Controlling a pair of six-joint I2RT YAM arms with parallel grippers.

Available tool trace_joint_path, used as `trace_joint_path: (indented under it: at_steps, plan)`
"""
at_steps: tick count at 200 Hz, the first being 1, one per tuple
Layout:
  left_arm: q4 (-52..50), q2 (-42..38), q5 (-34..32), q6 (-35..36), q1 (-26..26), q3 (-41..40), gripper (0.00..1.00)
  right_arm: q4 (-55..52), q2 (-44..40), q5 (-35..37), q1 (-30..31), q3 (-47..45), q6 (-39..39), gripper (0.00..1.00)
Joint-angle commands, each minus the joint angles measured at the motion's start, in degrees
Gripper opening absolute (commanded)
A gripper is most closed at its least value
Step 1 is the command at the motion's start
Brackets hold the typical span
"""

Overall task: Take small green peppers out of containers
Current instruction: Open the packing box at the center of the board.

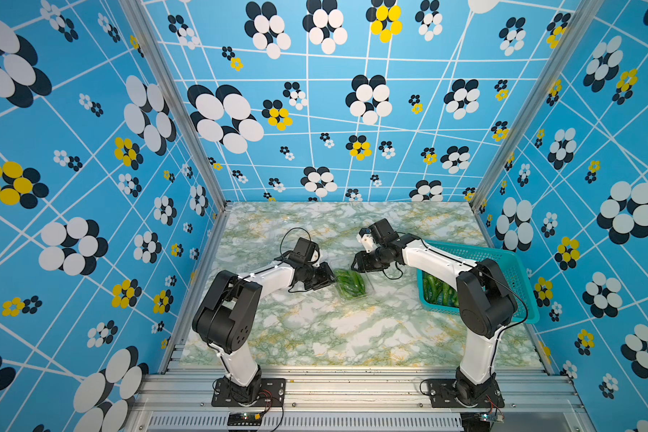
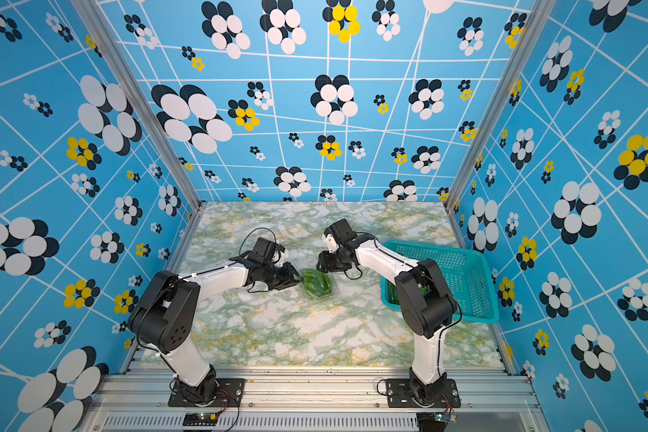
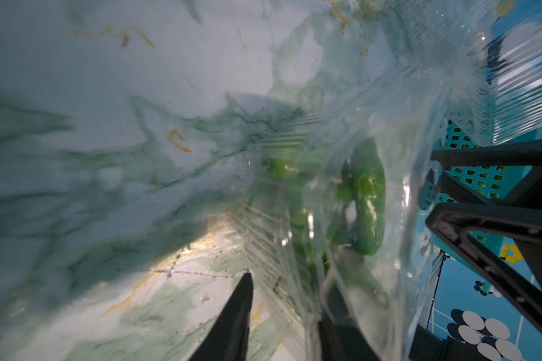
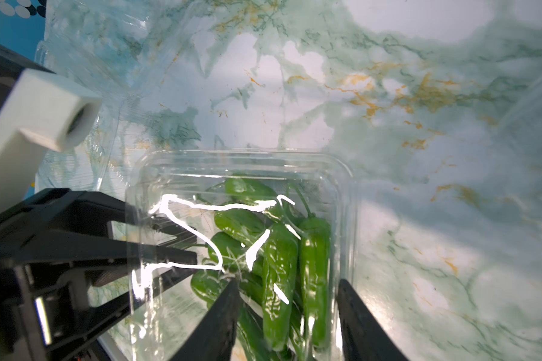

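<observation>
Some peppers lie in the basket at 3 o'clock; the central container is still full. The left gripper is closing at its wall; the right gripper gapes empty above.

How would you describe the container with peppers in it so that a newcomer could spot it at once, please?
On the green-marbled table, look near the middle, between the left tool and the right tool. There lies a small clear clamshell box packed with green peppers. Unlike the teal basket to its right, which also holds peppers, it is transparent.
</observation>
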Motion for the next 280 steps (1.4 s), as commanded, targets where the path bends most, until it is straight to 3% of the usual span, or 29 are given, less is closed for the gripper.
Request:
trace_joint_path:
  at_steps: [1,36,67,140,211,280]
  plan:
    - [-1.7,0.3,-1.4,1.8,-0.2,1.7,0.26,-2.6,-0.8,2.0,1.3,0.6,-2.4,0.62]
    - [-3.0,0.5,-2.0,1.8,-0.2,2.1,0.17,1.4,-9.9,12.7,3.9,-3.5,-6.2,0.73]
    - [-3.5,1.0,-2.3,1.6,-0.4,2.5,0.12,2.5,-15.9,21.1,7.3,-5.5,-8.8,0.74]
    - [-4.2,-1.7,-7.8,2.1,-0.9,1.7,0.12,-3.6,-6.5,24.9,15.9,-0.2,-7.0,0.61]
    - [-2.6,-2.2,-6.9,0.3,-0.7,0.7,0.12,-4.2,-3.4,24.4,20.5,2.1,-3.5,0.65]
    - [-2.5,-2.5,-6.5,0.2,-0.6,0.5,0.12,-3.3,0.6,25.4,21.4,2.8,-0.6,0.62]
